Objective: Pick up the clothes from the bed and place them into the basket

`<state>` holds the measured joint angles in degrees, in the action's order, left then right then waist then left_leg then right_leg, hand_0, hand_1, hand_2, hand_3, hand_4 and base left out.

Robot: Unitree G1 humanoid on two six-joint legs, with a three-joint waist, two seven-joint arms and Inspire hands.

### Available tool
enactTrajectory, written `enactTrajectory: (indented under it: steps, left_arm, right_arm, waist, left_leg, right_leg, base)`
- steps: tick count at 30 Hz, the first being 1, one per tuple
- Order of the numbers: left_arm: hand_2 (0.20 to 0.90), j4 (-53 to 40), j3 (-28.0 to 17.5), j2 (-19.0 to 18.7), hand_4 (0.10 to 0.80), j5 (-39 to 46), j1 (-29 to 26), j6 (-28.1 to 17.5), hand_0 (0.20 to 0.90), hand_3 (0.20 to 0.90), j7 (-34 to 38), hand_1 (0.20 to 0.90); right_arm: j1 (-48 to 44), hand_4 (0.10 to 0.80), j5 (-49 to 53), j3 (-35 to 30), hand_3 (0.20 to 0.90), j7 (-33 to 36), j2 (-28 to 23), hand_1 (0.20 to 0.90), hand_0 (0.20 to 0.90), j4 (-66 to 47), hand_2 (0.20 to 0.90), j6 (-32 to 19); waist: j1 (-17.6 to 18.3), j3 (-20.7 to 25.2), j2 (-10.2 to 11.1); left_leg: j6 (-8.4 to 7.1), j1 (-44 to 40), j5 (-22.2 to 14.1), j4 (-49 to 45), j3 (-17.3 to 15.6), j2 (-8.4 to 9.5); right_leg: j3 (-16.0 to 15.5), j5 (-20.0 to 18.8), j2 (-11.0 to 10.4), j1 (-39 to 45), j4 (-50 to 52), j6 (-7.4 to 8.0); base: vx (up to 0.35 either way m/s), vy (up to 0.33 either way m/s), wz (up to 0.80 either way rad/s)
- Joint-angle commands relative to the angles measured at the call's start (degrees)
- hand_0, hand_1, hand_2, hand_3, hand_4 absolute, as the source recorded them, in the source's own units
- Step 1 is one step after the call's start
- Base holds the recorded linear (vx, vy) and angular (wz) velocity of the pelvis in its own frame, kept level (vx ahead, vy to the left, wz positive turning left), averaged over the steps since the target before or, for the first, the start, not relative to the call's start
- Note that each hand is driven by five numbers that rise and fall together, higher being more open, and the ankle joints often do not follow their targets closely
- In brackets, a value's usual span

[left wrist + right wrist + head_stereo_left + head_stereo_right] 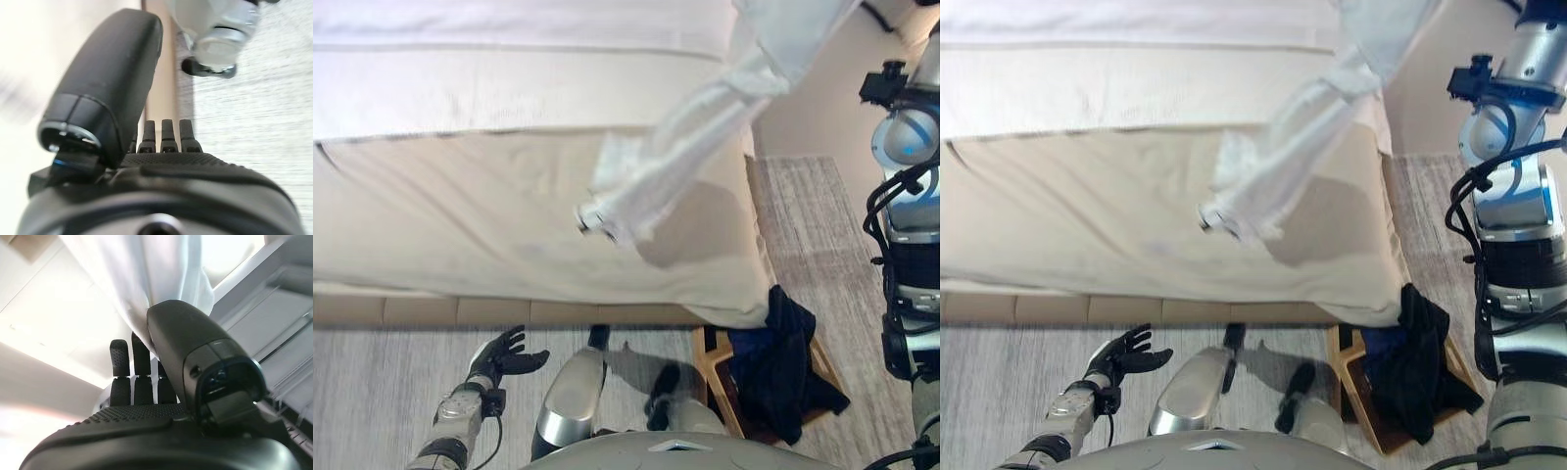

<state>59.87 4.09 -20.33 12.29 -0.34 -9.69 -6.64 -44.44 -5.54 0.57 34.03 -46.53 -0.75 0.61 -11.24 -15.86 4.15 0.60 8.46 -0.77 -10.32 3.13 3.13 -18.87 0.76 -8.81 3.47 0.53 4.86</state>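
You're in bedroom, home setting. Bed (509,196) fills most of head views: white sheet up top, beige cover draped over edge, padded tan base panel along bottom. Grey woven carpet (372,392) on floor beside it. Wooden basket (720,377) sits on carpet at bed's corner, dark clothes (783,362) heaped in and over it. Right wrist view shows window blinds (288,367) and white ceiling.

Two head cameras, set slightly apart, look steeply down and share the bed (509,196), a wooden basket (715,377) at five o'clock and the floor (999,392). Each wrist camera looks along its own hand from very close: left hand (161,142) toward floor, right hand (142,377) toward hanging white cloth (146,279).
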Motion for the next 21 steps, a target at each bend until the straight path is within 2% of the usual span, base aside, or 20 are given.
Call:
enactTrajectory:
  steps: [1, 6, 7, 13, 17, 21]
  left_arm:
    - [0.900, 4.12, 4.55, -0.67, 0.800, -4.30, 2.57, 2.15, 0.900, 0.900, 0.34, 0.900]
    - [0.900, 5.11, 6.46, 0.21, 0.800, -7.12, 2.40, 5.43, 0.900, 0.900, 0.06, 0.900]
    - [0.900, 5.59, 6.99, 0.24, 0.800, -8.39, 2.46, 6.61, 0.900, 0.900, -0.34, 0.900]
    - [0.900, 4.93, 8.61, -0.25, 0.800, -9.58, 2.05, 8.67, 0.900, 0.900, -0.55, 0.900]
    - [0.900, 4.02, 9.22, -0.99, 0.800, -9.89, 0.67, 8.76, 0.900, 0.900, -1.41, 0.900]
    - [0.900, 3.55, 9.75, -1.87, 0.800, -10.77, -0.48, 8.95, 0.900, 0.900, -2.82, 0.900]
  right_arm:
    - [-1.68, 0.100, 0.18, -4.56, 0.200, 4.84, -6.35, 0.300, 0.300, -5.26, 0.300, -0.62]
    - [-1.10, 0.100, 0.12, -5.54, 0.200, 8.38, -10.44, 0.300, 0.300, -5.46, 0.300, 0.55]
    - [-0.95, 0.100, 0.89, -5.99, 0.200, 9.54, -12.74, 0.300, 0.300, -5.18, 0.300, 1.38]
    - [-0.88, 0.100, 3.63, -6.74, 0.200, 12.44, -20.23, 0.300, 0.300, -1.22, 0.300, 3.45]
    - [1.45, 0.100, 8.65, -8.19, 0.200, 5.70, -24.91, 0.300, 0.300, 6.64, 0.300, 9.57]
    - [6.21, 0.100, 11.14, -10.47, 0.200, -1.69, -26.12, 0.300, 0.300, 11.81, 0.300, 13.03]
  waist:
    - [0.93, 10.73, 0.10]
    - [3.85, 11.90, -0.52]
    - [5.12, 12.25, -0.42]
    - [8.49, 13.20, 0.26]
    - [11.19, 13.61, 0.70]
    - [13.10, 13.52, 0.77]
  left_leg:
    - [0.69, -10.10, -1.68, 13.08, 1.15, -0.51]
    - [0.72, -12.40, -2.72, 13.20, -1.86, -1.41]
    - [0.69, -13.12, -3.13, 13.06, -2.97, -1.66]
    - [0.38, -14.96, -4.58, 12.48, -6.61, -2.20]
    - [0.31, -15.96, -5.81, 11.88, -9.71, -2.55]
    - [0.34, -15.91, -6.08, 11.33, -11.18, -2.99]
  right_leg:
    - [2.51, -1.65, 1.60, 1.48, 3.57, 2.52]
    - [4.77, -0.21, 2.65, 1.41, 2.28, 1.45]
    - [5.88, 0.16, 3.12, 1.50, 1.58, 1.06]
    - [9.36, -0.45, 4.30, 1.80, -1.68, 0.86]
    - [12.09, -1.63, 4.91, 1.56, -3.11, 1.12]
    - [14.32, -1.55, 5.39, 0.55, -2.37, 0.84]
  base:
    - [-0.089, -0.109, -0.17]
    - [-0.071, -0.073, -0.36]
    - [-0.031, -0.062, -0.43]
    - [-0.008, -0.055, -0.48]
    - [-0.001, -0.055, -0.41]
    - [-0.016, -0.061, -0.33]
